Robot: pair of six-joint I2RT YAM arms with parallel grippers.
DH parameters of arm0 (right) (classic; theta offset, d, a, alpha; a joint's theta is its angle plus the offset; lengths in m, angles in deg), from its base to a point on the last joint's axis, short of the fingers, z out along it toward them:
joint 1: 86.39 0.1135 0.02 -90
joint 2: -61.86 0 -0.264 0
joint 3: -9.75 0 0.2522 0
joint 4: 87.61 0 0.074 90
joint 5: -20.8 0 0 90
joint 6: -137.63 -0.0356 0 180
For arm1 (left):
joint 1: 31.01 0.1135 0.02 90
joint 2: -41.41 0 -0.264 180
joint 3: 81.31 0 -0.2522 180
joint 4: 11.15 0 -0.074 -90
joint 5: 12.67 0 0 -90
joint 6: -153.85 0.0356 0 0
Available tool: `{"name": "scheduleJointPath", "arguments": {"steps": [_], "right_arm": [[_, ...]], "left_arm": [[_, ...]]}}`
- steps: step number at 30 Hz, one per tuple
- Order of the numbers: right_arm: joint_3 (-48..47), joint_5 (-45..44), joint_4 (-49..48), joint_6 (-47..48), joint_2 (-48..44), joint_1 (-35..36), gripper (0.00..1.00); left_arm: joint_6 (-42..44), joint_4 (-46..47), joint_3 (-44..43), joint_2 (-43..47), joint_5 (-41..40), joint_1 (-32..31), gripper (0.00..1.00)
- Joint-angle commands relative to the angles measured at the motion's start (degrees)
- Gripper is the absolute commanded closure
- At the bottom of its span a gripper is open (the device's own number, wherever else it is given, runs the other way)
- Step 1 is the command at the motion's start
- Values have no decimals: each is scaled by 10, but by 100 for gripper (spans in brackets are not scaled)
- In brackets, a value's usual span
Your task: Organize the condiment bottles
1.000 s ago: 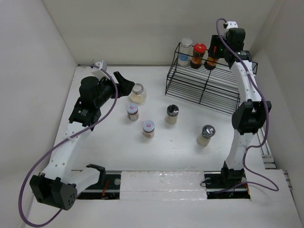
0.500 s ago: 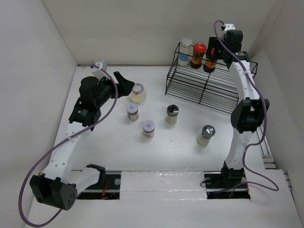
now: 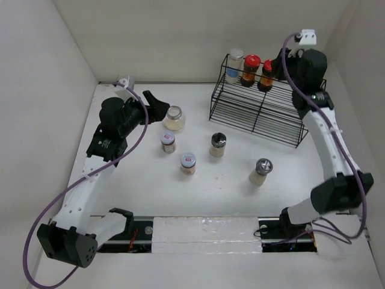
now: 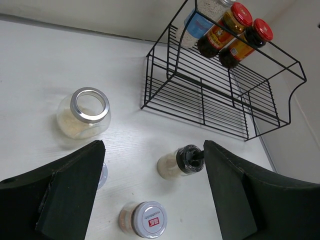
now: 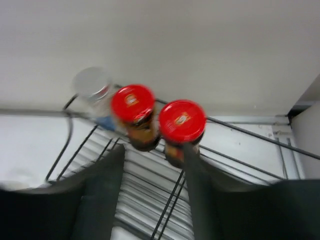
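Hovering left gripper (image 4: 152,145) spread wide, empty, beside round jar (image 3: 174,117) left of centre; seeing four more jars (image 3: 188,162) mid-frame. Hanging right gripper (image 5: 152,150) parted, empty, by red-capped bottles (image 3: 251,69) on rack (image 3: 258,114), upper right. Judging glass rigid, slick, breakable; gripping mid-body below lid

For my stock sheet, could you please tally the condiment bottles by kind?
Red-capped dark sauce bottles: 2
Blue-labelled jar: 1
Other pale-filled clear jars: 5
Total: 8
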Motion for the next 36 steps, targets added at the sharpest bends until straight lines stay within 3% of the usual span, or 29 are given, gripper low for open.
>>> {"name": "scheduleJointPath", "arguments": {"steps": [1,3,4,7,9,10,14,20,31,36], "right_arm": [[131,1,-129,-28,-99,60,63],[230,16,-179,-34,-135,126,81],[249,16,-180,-34,-141,150,83],[311,-19,-145,-21,-171,228,78],[346,-75,-116,-15,-202,257,60],[381,-98,-76,-30,-240,257,36],[441,-219,91,-89,-329,257,0],[515,-248,280,-187,-383,241,0],[531,-270,351,-280,-372,302,0],[545,-269,324,-275,-367,289,10]], "left_arm": [[2,16,4,22,-10,3,24],[-3,16,4,15,-10,3,24],[-3,16,4,15,-5,3,24],[-3,16,4,15,-11,3,24],[-3,16,4,15,-11,3,24],[-3,16,4,21,-11,3,24],[-3,16,4,21,-11,3,24],[-3,16,4,15,-6,3,24],[-3,16,4,10,7,3,24],[-3,16,4,10,7,3,24]]}}
